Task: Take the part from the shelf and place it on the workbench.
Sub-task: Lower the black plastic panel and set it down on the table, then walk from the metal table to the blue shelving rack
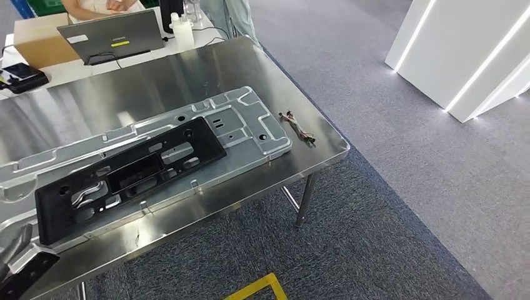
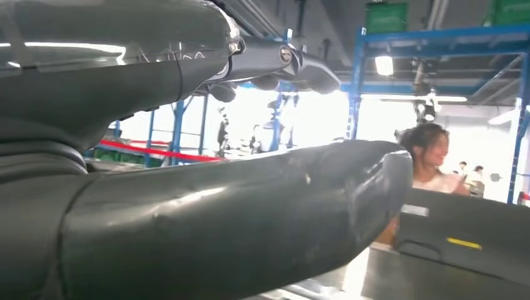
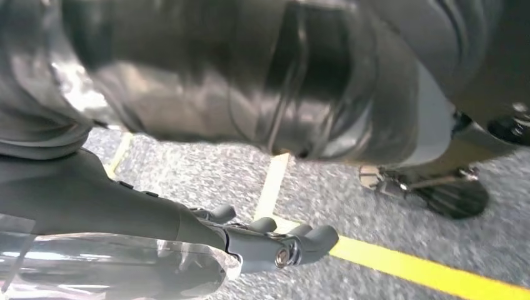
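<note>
Oddly, no writing can be read: the laptop (image 1: 112, 34) beyond the bench (image 1: 156, 81) bears only a yellow strip and a pale sticker. On the shiny steel bench a black plastic part (image 1: 125, 178) lies on a stamped metal panel (image 1: 250, 125), a small cable (image 1: 297, 128) beside it. Left hand (image 1: 19, 262) is held over the bench's near edge; its grip I cannot tell. Right hand (image 3: 275, 240) hangs over grey carpet (image 3: 206, 178), fingers curled, holding nothing.
</note>
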